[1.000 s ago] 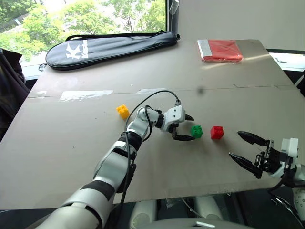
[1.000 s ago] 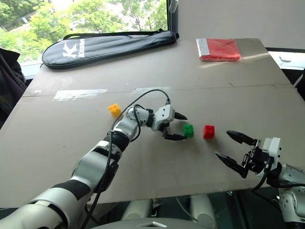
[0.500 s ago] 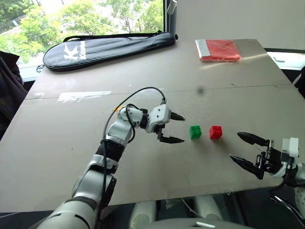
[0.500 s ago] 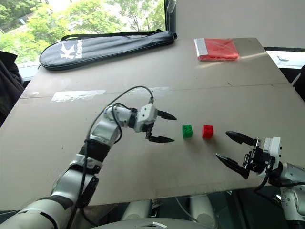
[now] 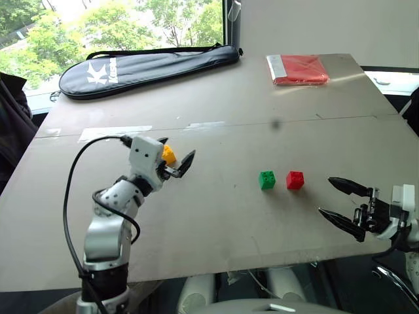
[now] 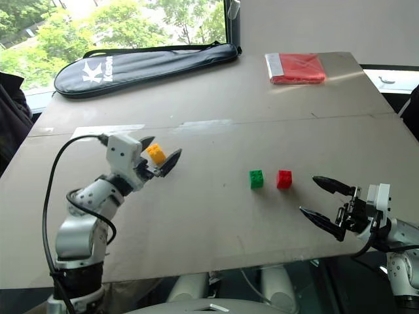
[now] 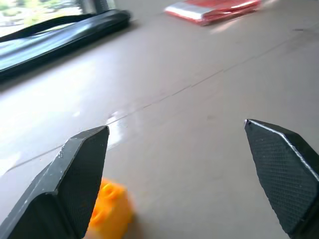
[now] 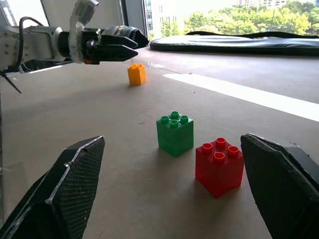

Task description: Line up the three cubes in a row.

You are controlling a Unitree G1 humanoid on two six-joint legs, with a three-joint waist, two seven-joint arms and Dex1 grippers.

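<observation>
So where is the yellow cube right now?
In the head views the yellow cube lies on the table's left half, between the open left gripper's fingers, well left of the green cube and red cube.

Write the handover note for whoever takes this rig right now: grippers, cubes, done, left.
Left gripper: open, empty, near the yellow cube, with no grip visible.
Right gripper: open, empty, hanging at the table's near right edge, facing the green and red cubes.
Cubes: green cube and red cube stand side by side mid-table with a small gap, studs up. The yellow one sits apart, well to their left.
Done: green and red already form a pair in line.
Left: likely grasp the yellow cube with the left gripper and set it beside the green one to finish the row.
</observation>
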